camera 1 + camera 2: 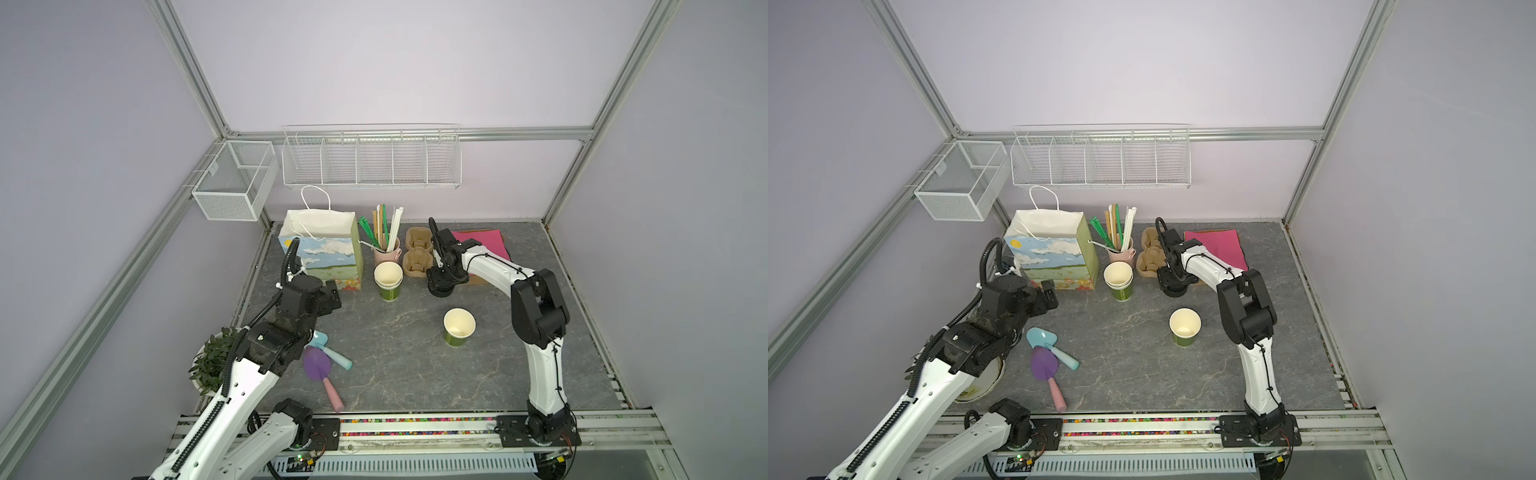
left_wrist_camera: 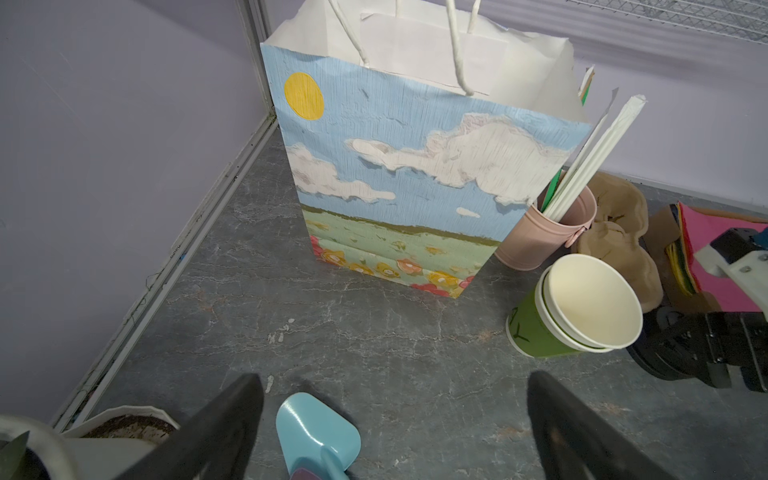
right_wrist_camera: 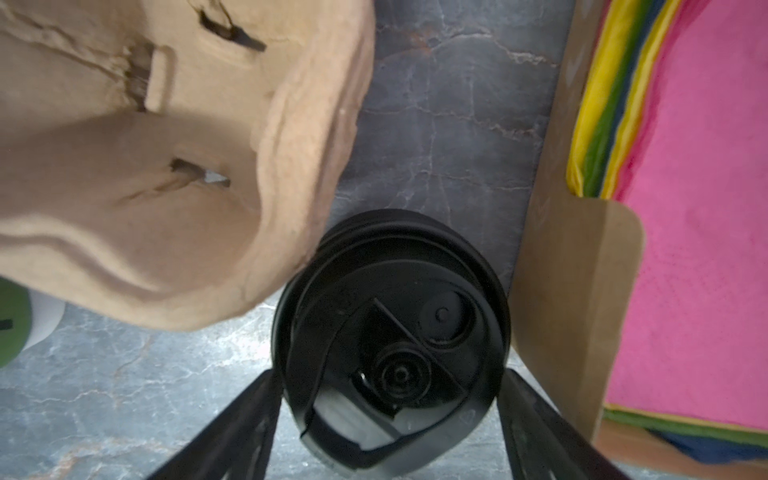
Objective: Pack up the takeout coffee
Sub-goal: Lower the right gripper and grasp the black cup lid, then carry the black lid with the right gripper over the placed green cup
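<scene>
The takeout coffee is out of view in every frame. A single lidless green cup stands open right of the table's middle. Further back, my right gripper points down over a black lid, its fingers closing on the lid's two sides. More black rims show beneath that lid. My left gripper is open and holds nothing, raised over the table in front of the painted paper bag.
A stack of lidless green cups stands by the bag. Behind it are a pink cup of straws, a brown cup carrier and pink paper sheets. Toy shovels and a potted plant lie front left.
</scene>
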